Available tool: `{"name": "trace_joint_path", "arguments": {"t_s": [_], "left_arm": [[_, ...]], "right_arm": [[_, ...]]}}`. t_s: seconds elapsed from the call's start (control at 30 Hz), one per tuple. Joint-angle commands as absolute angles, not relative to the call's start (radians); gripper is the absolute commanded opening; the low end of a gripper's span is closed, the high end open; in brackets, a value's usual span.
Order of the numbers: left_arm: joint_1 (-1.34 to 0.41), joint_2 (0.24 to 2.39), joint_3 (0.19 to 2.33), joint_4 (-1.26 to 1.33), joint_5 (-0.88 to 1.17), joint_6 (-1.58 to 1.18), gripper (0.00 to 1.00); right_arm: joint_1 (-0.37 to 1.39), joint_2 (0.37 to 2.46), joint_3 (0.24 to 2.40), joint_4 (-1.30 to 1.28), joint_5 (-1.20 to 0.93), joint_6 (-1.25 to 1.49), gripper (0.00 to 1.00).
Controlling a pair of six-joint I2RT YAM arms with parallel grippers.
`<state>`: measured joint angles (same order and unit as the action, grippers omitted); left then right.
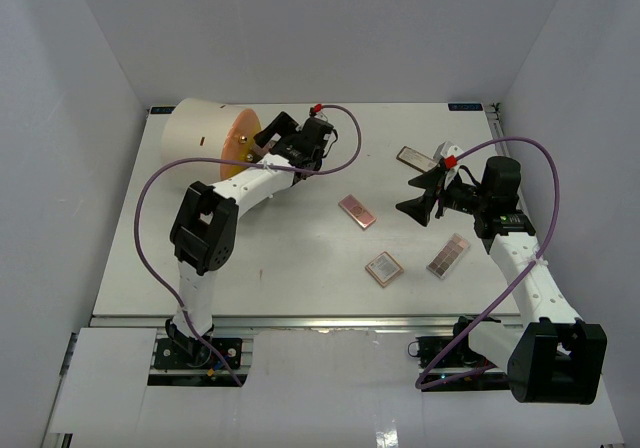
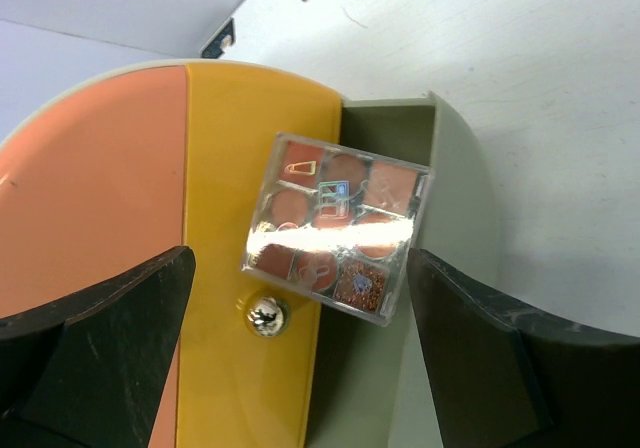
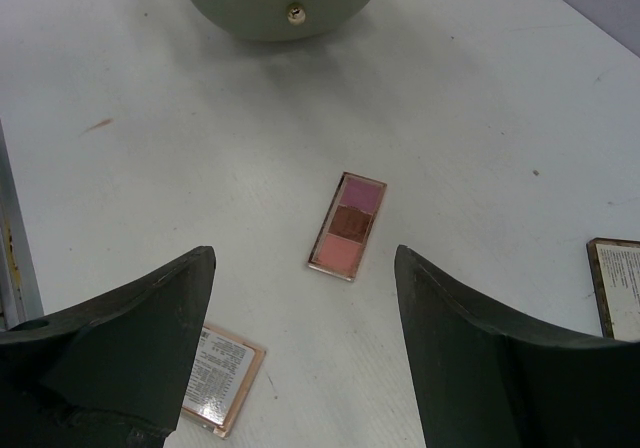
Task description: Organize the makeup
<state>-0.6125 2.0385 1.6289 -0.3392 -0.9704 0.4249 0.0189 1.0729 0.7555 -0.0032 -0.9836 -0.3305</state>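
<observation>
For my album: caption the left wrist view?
Open left tool over a square palette at the grey opening of the cylinder.

The square palette [image 2: 335, 230] is showing coral and copper pans; the drum face [image 2: 150, 188] is showing orange and yellow halves. The slim palette [image 3: 347, 225] is displaying pink, brown and peach bands.

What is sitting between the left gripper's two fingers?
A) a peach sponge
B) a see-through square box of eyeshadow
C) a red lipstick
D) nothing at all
B: the left wrist view shows a clear square eyeshadow box between the fingers of the open left gripper. It is at the open drawer of the round container, and neither finger touches it.
</observation>
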Motion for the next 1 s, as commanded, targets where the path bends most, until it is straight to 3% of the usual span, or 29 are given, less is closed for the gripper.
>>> {"name": "trace_joint_path", "arguments": {"t_s": [0.0,0.6,0.73,0.97], "left_arm": [[-0.617,2.035,1.692,-0.438,-0.927,0.335,0.98],[-0.620,1.983,1.738,-0.546,-0.820,0.191,0.98],[-0.629,1.901,1.733,-0.572,-0.676,0.111,0.98],[-0.629,1.660,1.524,-0.523,-0.097,-0.059,0.93]], "right_arm": [[0.012,1.061,0.781,0.002,-1.010,-0.345,0.79],[0.012,1.057,0.779,0.002,-1.018,-0.345,0.79],[0.012,1.060,0.779,0.002,-1.019,-0.345,0.79],[0.012,1.063,0.780,-0.001,-1.008,-0.355,0.79]]}}
